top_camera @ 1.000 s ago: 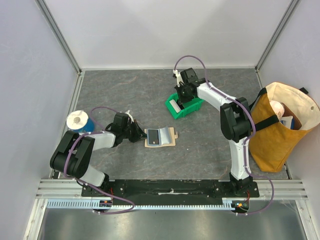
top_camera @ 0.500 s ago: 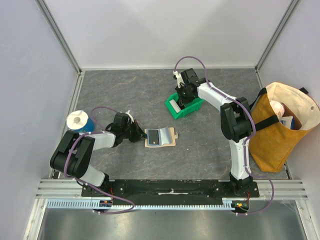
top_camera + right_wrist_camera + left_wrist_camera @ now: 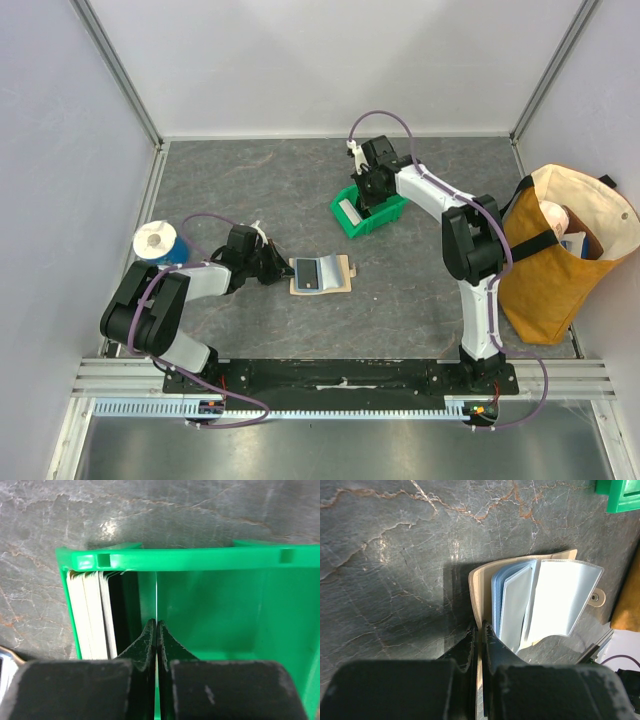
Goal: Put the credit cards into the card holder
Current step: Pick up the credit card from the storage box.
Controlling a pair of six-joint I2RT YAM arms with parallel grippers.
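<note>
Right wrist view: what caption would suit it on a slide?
Right gripper, fingers together on a thin edge-on card, inside the green bin beside a standing stack of cards.

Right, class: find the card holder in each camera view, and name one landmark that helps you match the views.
Top external: card holder, open, just left of centre.
Left wrist: card holder right of centre.
Right wrist: not clearly in it.
Shared landmark: green bin, in all three views.
</note>
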